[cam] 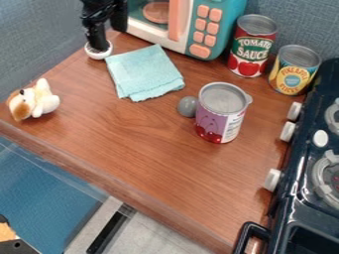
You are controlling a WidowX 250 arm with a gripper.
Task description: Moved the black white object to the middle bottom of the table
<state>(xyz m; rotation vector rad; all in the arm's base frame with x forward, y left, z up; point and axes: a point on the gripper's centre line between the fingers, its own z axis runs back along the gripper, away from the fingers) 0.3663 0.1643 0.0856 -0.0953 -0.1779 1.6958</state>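
Camera view: across the near middle of the counter [169,183], bare wood marks what I take to be the goal. Along the right side stands the dark toy stove [317,178], its white knobs facing the wood. Farther back, a plush dog [33,100] lies at the left edge, while right of centre stands an upright cherry can [221,113] with a grey ball [187,106] close against its left side. Its top looks closed, so any contents are hidden. A folded teal cloth [144,73] lies beyond. At the far right stand a pineapple can [294,70] and a tomato sauce can [252,46], also apparently closed.

At the far left, the black white object [98,44] is upright, white base down, just left of the cloth. The black hand [99,20] is down at it; I cannot tell whether it is wide, narrow or holding the object. The toy microwave [182,25] is behind, with a pinkish plate [156,12] inside. From there, the move must run nearward and right, probably through the gap between dog and cherry can; lifting over the cloth would avoid dragging it.
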